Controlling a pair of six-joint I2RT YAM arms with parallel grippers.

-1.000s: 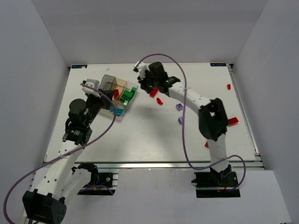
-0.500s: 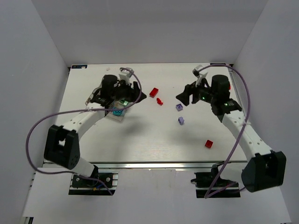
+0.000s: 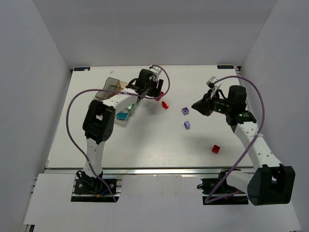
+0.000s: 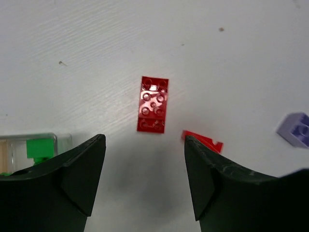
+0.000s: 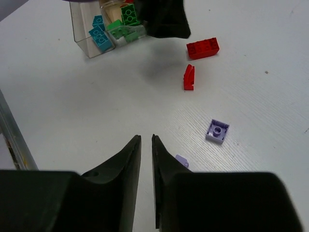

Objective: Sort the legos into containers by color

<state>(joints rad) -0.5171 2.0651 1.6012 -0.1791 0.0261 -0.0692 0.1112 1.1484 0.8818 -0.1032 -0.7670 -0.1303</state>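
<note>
My left gripper [image 4: 144, 140] is open and hovers just short of a red two-by-four lego [image 4: 153, 104] lying studs-up on the table. A small red sloped lego [image 4: 205, 141] lies by its right finger. In the top view the left gripper [image 3: 155, 90] is right of the clear tray of containers [image 3: 112, 83], which holds cyan legos [image 5: 99, 34] and green legos [image 5: 126, 14]. My right gripper [image 5: 146, 137] is shut on nothing, with a thin slit between the fingers. It hangs right of a light purple lego [image 3: 185, 110]. A second purple lego [image 3: 187, 124] lies below.
A lone red brick [image 3: 216, 149] lies toward the front right of the table. In the right wrist view, the purple brick [image 5: 217, 131] lies bottom-up and a small purple piece [image 5: 182, 160] peeks out beside my right finger. White walls enclose the table.
The left gripper has opened and moved right, from above the tray to over the red brick. The right gripper has gone from shut to a thin slit open, empty, moving right.
</note>
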